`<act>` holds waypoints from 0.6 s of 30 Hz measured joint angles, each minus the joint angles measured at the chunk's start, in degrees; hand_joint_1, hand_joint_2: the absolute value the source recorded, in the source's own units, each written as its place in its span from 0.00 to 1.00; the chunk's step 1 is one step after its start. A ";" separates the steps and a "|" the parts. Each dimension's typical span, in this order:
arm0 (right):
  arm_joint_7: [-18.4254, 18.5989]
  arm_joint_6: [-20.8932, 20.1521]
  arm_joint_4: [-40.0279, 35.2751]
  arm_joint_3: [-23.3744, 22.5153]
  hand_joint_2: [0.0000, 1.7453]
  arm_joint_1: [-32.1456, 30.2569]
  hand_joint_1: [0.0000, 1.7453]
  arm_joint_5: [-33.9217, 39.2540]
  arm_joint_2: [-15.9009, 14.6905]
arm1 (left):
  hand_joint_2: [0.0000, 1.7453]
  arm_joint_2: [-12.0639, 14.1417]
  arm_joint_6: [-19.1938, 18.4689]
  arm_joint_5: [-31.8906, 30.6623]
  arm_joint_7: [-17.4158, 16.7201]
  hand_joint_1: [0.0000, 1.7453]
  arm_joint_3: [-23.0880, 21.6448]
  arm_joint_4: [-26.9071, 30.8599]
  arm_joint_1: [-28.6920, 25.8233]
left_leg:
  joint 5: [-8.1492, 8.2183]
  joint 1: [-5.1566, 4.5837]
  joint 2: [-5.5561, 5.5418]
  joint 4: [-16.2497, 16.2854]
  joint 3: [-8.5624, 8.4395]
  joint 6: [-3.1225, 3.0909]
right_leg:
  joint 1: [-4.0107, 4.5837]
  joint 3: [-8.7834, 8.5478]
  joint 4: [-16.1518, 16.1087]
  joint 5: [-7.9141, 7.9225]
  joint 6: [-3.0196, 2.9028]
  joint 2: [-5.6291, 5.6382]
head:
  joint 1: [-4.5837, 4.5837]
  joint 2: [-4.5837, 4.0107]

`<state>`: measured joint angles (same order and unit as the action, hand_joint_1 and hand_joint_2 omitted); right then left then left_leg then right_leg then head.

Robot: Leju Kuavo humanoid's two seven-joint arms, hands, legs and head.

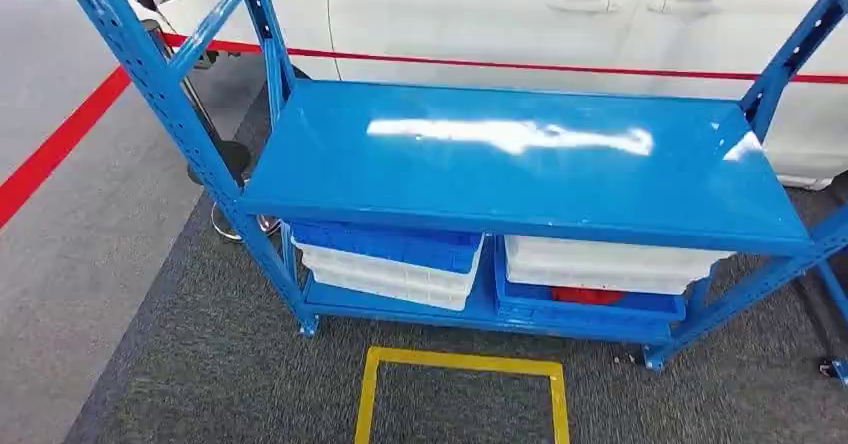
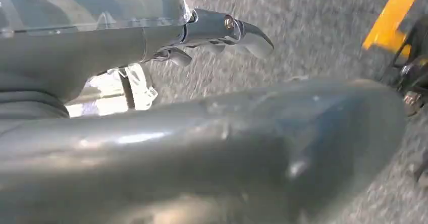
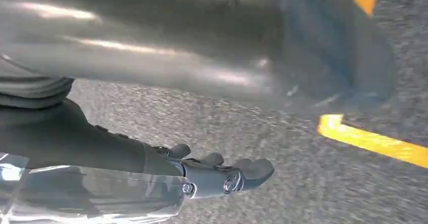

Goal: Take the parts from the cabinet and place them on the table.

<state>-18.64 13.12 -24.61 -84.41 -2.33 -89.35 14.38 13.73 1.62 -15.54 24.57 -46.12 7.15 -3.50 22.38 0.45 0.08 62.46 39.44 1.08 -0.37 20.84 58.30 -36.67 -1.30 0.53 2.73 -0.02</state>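
Note:
The blue cabinet, an open metal rack, stands straight ahead in the head view with a bare, shiny middle shelf. On its bottom shelf a blue bin sits on white bins at the left. At the right a white bin lies over a blue bin. A red part peeks out between them. My left hand hangs over the grey carpet with its fingers straight and holds nothing. My right hand hangs the same way, fingers stretched out and empty.
A yellow square outline is taped on the dark carpet in front of the rack. A white car stands close behind it. A red floor line runs at the left, and a round stand base sits by the rack's left post.

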 joint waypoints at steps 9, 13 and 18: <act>-4.33 -1.36 0.35 0.07 1.00 0.72 0.00 0.07 -0.31 | 1.00 0.00 2.47 -0.20 -0.07 0.00 -0.02 0.11 0.58 | 2.44 0.16 -0.17 -1.63 -2.74 -2.95 | -0.08 9.57 15.30 -7.28 2.36 -0.22 | -0.26 0.02; -5.23 -1.53 0.37 0.07 1.00 0.50 0.00 0.04 -0.37 | 1.00 0.00 2.56 -0.20 -0.04 0.00 -0.02 0.11 0.50 | 3.37 0.15 -0.30 -1.64 -4.48 -2.68 | -0.03 9.86 7.70 2.54 1.89 -0.24 | -0.29 0.02; -5.58 -1.80 0.37 0.07 1.00 0.76 0.00 0.00 -0.48 | 1.00 0.00 2.56 -0.20 0.02 0.00 -0.02 0.13 0.62 | 5.30 -0.08 -0.44 -1.83 -4.99 -1.88 | 0.51 8.24 0.89 5.31 1.35 -0.20 | -0.46 0.00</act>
<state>-24.22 11.32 -24.24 -84.35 -1.57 -89.35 13.90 13.73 4.17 -15.74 24.59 -46.14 7.28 -2.89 27.68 0.37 -0.35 60.63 34.45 -0.80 0.15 29.07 59.19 -31.35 0.05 0.34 2.27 -0.02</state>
